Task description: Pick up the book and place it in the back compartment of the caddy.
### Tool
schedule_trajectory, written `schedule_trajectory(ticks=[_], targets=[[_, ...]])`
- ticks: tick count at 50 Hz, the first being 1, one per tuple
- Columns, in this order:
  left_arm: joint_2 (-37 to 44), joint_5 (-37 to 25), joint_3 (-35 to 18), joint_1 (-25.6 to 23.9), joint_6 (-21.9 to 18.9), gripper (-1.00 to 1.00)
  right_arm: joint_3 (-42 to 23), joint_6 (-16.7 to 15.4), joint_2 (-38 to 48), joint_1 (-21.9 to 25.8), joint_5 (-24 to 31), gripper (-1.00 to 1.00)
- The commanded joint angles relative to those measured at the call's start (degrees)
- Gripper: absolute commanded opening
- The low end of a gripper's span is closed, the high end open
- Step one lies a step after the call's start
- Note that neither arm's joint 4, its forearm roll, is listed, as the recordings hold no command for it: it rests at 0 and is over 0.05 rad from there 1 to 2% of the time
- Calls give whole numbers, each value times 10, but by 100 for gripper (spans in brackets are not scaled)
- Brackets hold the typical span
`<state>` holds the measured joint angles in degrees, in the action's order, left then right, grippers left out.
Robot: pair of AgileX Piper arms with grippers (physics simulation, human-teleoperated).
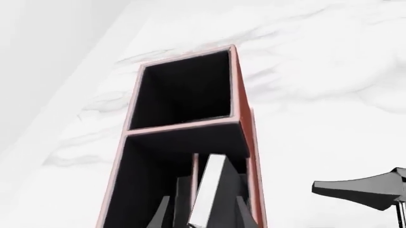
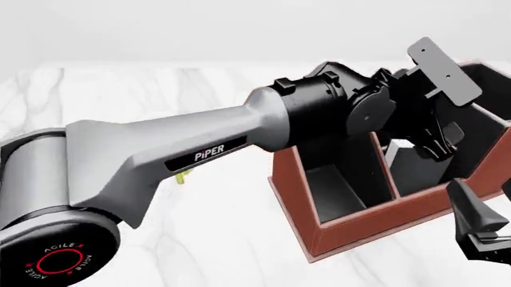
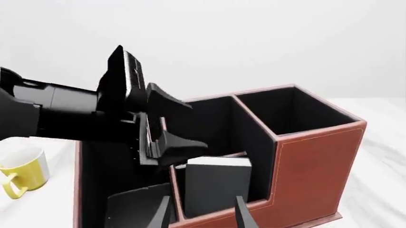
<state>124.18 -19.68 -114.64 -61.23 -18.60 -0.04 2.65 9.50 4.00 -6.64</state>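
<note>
- Evidently the left gripper [image 3: 166,142] hung over the caddy [image 2: 375,218], its arm [image 2: 200,140] stretching across the front view from the left; its fingers [image 3: 184,145] stood apart, one on each side of the book's top edge without pinching it.
- The book [image 3: 217,183] stood upright inside the caddy, black cover facing the right wrist camera, white page edges [image 1: 209,190] showing in the left wrist view.
- It sat in a pocket next to a partition wall, low in the box, with its top edge below the pale rim [image 3: 279,137]; which pocket this was I could not tell for sure.
- A short squarish compartment [image 1: 184,90] lay beyond the book in the left wrist view, black-lined and holding nothing.
- The right gripper [image 3: 201,213] hovered just outside the caddy's near wall, its two fingertips spread wide and holding nothing; in the front view it showed at the lower right [image 2: 479,230].
- A yellow mug [image 3: 19,173] stood on the white marble table [image 2: 224,239] beside the caddy, apart from it.
- A small yellow-green bit [image 2: 183,176] peeked from under the left arm in the front view; too hidden to name.
</note>
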Motion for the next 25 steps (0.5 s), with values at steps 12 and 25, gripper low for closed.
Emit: schedule_trajectory(ticks=[12, 25], targets=[[-329, 230, 377, 108, -13, 100, 0, -2, -13, -1, 13, 100], [-542, 390, 662, 219, 31, 100, 0, -2, -20, -2, 19, 100]])
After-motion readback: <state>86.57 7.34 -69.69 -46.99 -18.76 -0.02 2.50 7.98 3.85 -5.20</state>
